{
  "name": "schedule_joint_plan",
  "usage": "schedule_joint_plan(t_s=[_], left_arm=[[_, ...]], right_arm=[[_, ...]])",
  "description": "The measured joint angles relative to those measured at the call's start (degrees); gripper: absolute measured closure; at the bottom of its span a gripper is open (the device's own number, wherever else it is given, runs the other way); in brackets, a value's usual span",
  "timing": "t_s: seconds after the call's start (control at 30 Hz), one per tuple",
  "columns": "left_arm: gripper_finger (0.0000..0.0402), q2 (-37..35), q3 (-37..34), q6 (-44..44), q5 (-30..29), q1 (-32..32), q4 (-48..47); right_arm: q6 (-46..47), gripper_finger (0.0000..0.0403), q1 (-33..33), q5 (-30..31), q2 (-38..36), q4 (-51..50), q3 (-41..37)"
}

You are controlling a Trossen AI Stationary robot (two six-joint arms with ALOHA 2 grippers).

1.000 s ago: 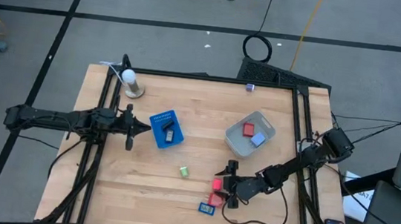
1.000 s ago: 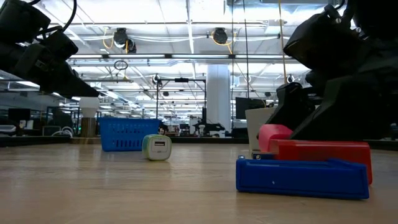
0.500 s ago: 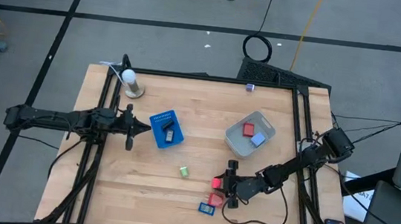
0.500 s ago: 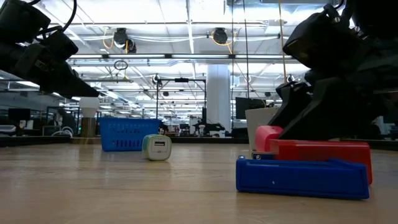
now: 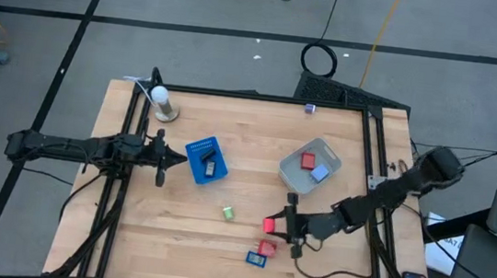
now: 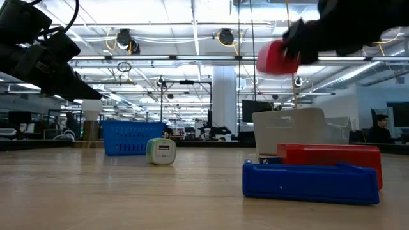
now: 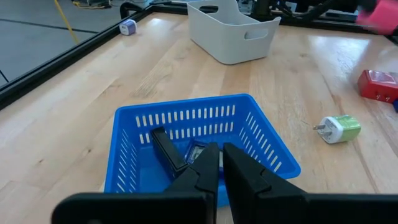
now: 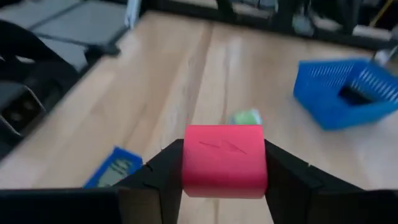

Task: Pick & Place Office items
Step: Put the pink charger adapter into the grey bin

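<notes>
Lifted off the table since a second ago, the small red plastic block (image 8: 224, 160) is squeezed by the right gripper (image 5: 287, 225) at five o'clock, likely to be carried to the white tub (image 5: 309, 167). Over the blue basket (image 7: 186, 124) at nine o'clock, the left gripper (image 7: 216, 163) is kept shut and empty.

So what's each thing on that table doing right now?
Right gripper: jaws shut on red block, lifted off the table.
Left gripper: jaws shut, empty, above blue basket.
Blue basket: upright, dark pieces inside.
Green charger: lying loose.
Grey tub: upright, holding blocks.
</notes>
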Motion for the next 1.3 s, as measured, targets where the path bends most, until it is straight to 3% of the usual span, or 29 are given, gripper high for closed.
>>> schedule_joint_plan(t_s=[0.3, 0.53, 0.67, 0.93, 1.3], left_arm=[[0.0376, 0.02, 0.0, 0.15, 0.02, -0.01, 0.0], [0.0376, 0.01, 0.0, 0.2, 0.01, -0.01, 0.0], [0.0376, 0.02, 0.0, 0.53, 0.02, 0.0, 0.0], [0.0376, 0.0, 0.0, 0.09, 0.0, -0.01, 0.0], [0.0376, 0.0, 0.0, -0.11, 0.0, 0.0, 0.0]], right_arm=[[-7.15, 0.0241, -0.66, 0.72, -21.2, -2.98, -2.95], [-5.59, 0.0241, -4.27, 1.18, -40.02, 2.14, -13.38], [-3.72, 0.0241, -5.89, 4.44, -48.66, 1.21, -19.9], [-1.55, 0.0241, -6.81, 5.27, -59.35, 1.21, -29.26], [-1.7, 0.0241, -6.81, 8.14, -69.85, -5.89, -31.68]])
